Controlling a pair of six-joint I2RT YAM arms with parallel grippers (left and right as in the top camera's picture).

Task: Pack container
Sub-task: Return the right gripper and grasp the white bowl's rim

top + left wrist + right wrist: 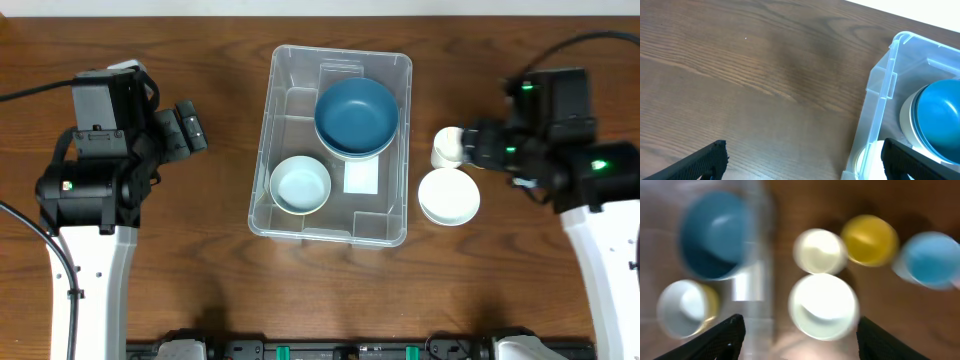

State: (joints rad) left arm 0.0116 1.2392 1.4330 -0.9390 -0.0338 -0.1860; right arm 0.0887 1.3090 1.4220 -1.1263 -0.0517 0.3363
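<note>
1. The surface (200,260) is dark brown wood-grain, smooth and matte.
2. The container (340,52) sits mid-surface between the arms. It is clear plastic and rectangular, with rounded corners, a moulded rim and a white label (361,177) on its base.
3. Inside it, a glossy blue bowl (356,115) lies far-right and a pale bowl (300,185) near-left.
4. A white bowl (448,196) and a white cup (447,147) stand just right of the container.
5. The left gripper (802,150) and the right gripper (800,325) are both spread wide and hold nothing.

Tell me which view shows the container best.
Overhead: the whole container shows, rim and all four corners. The left wrist view catches only one corner and a side wall; the right wrist view shows part of it, blurred.
</note>
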